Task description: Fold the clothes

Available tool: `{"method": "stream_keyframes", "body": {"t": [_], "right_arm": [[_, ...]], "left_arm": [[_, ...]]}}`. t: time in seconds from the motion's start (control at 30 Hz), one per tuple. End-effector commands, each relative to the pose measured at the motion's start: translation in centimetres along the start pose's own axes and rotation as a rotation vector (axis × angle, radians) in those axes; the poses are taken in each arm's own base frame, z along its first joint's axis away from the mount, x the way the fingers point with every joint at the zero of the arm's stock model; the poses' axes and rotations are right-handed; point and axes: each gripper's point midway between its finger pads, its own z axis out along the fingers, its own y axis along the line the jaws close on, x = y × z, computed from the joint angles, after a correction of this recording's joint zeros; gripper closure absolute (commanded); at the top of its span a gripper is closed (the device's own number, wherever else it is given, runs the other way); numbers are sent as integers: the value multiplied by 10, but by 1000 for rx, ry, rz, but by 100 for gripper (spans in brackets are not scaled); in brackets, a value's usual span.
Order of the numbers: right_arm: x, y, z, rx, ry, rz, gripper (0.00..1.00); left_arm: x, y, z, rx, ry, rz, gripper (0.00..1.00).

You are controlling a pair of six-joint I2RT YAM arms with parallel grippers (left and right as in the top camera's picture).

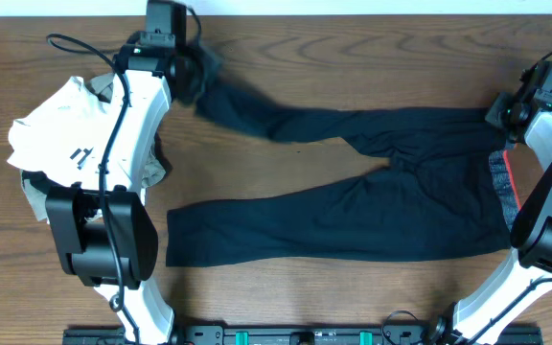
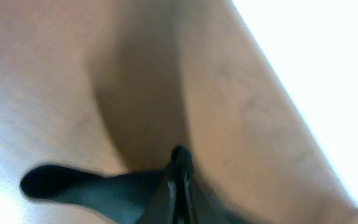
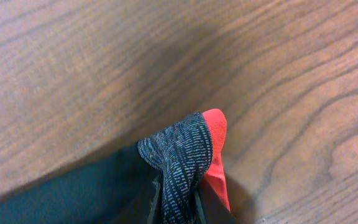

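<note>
Barely started: long black stretchy pants (image 1: 372, 220) spread flat, unfolded, legs leftward. Left gripper (image 2: 180, 167) pinched shut on far leg's cuff (image 2: 61, 183), far left; right gripper (image 3: 178, 190) clamped on grey coral-edged waistband (image 3: 182, 149), far right. Remaining: every fold.

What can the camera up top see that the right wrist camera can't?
Only the overhead view shows the whole black pants spread out, both arms, and a white T-shirt. Only the right wrist view shows the waistband up close, grey weave and coral edge, pinched in the right gripper. Both show pants and the wooden table.
</note>
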Motion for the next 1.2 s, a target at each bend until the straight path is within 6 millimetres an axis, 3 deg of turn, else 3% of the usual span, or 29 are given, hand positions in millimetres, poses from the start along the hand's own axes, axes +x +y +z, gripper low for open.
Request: {"method": "stream_keyframes", "body": {"t": [0.0,0.03,0.07,0.1,0.17,0.33,0.43,0.6,0.7,0.9,1.03,1.17], "right_arm": [[-10,-3,-12,17,-20,8,86],[-7,-3,-12,18,-9,8,86],[-5,-4,-12,20,0,5,86],[-3,-4,-11,22,8,-1,86],[1,-5,-11,24,22,-15,86],[3,-5,-11,25,31,-22,86],[5,-5,-12,26,38,-22,85],[8,-6,-12,28,50,-22,85],[12,-7,-11,30,62,-22,85],[19,-8,-10,33,81,-27,84],[23,-9,-9,34,89,-34,84],[25,-9,-8,35,93,-33,83]], "left_arm": [[-68,-8,-8,37,-314,-188,87],[-83,-11,-13,48,-393,-192,83],[-93,-13,-18,51,-454,-197,68],[-96,-12,-19,48,-467,-199,52],[-87,-9,-15,31,-419,-163,42],[-41,31,-4,-166,-239,-68,43],[-15,45,2,-243,-161,24,53],[24,33,27,-225,-97,217,54],[50,23,53,-195,-49,264,54],[102,25,125,-110,135,90,54],[115,30,155,-69,189,48,54],[119,33,172,-54,195,17,55]]}}
